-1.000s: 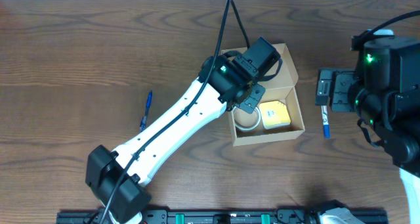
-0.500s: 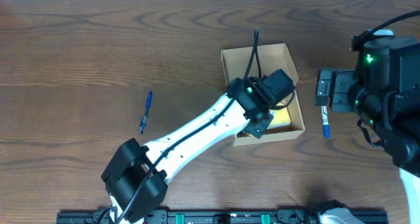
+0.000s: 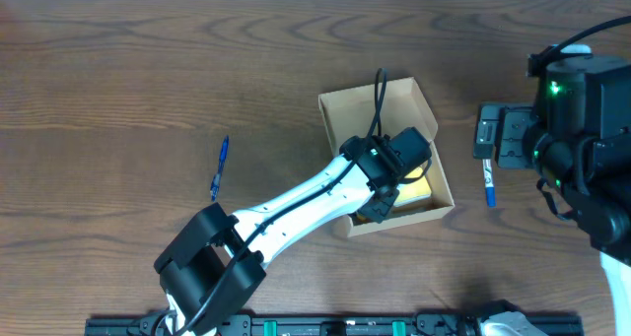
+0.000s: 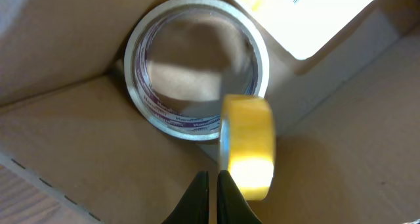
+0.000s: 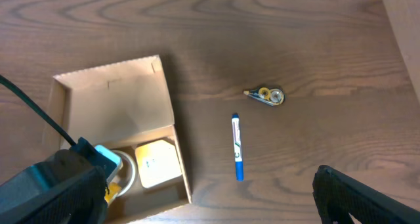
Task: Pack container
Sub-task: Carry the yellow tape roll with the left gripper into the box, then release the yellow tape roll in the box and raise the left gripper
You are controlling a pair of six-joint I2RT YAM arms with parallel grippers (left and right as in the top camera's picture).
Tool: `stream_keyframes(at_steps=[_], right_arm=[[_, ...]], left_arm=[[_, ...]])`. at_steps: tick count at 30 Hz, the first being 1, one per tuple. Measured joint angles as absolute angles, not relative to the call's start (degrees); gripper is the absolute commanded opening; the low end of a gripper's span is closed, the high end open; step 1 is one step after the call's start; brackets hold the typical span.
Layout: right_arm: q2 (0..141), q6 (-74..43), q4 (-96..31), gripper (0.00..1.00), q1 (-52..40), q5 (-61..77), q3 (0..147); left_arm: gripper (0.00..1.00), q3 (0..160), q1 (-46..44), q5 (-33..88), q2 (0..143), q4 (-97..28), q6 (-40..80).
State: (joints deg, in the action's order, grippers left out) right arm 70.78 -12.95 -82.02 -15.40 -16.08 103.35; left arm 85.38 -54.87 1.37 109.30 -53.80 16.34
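The cardboard box [image 3: 367, 104] sits right of the middle of the tabletop [image 3: 118, 60]. Its flap lid is open and laid back toward the far edge. The left arm reaches across from the near-left, and the left gripper [image 4: 213, 184] is down inside the box.

In the left wrist view the jaws stand almost together, with only a thin slit between them. A yellow tape roll [image 4: 249, 145] stands on edge just past their tips, slightly to one side. They are not pinching it. Behind it, a clear tape roll [image 4: 172, 117] lies flat in a corner of the box. A yellow pad [image 5: 157, 163] lies beside that roll on the box floor.

The right gripper [image 3: 485, 136] hangs above the tabletop, off the box's right side. Its jaws are wide apart and hold nothing. A blue pen [image 3: 488, 183] lies on the wood between the box and the right arm. The right wrist view also shows a small tape dispenser [image 5: 266, 95] with yellow wheels near that pen. A second blue pen [image 3: 219, 167] lies well to the left of the box.
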Motion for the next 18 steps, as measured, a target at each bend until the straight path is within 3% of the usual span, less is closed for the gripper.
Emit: stream_keyframes(at_steps=[6,10,18], right_arm=[[70.8,-13.0,-81.6,0.99,-15.4,-16.1,103.4],[70.8,-13.0,-81.2,0.99,-15.4,-16.1,103.4],[70.8,-13.0,-81.2,0.99,-15.4,-16.1,103.4]], left_arm=[[0.13,85.4,-54.9,1.4,109.3,-53.5,16.4],[0.38,87.2,-54.9,1.3,109.3,-53.6,15.9],[0.38,95.5,-54.9,0.8,109.3,-57.0,15.2]])
